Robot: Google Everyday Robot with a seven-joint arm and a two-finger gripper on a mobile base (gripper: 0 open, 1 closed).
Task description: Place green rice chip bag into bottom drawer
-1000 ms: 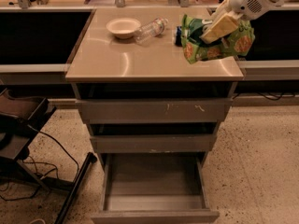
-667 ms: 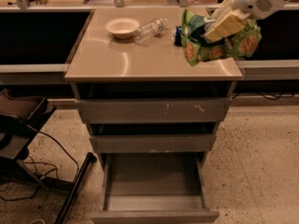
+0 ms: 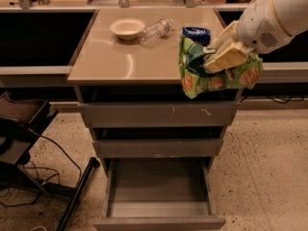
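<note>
The gripper (image 3: pixel 215 61) hangs over the front right corner of the worktop (image 3: pixel 120 57), its fingers (image 3: pixel 229 55) clamped on the green rice chip bag (image 3: pixel 211 83), which droops past the worktop's front edge. Toward the worktop's back sit a bowl (image 3: pixel 127 28), a clear bottle (image 3: pixel 155 30) on its side and a small blue can (image 3: pixel 196 32). Below the worktop, the bottom drawer (image 3: pixel 159 189) stands pulled out.

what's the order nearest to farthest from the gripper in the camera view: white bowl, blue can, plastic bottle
The gripper holds the green rice chip bag at the front right edge of the counter.
1. blue can: just behind the gripper, on the right
2. plastic bottle: lying further left, at the back
3. white bowl: farthest left, beside the bottle
</note>
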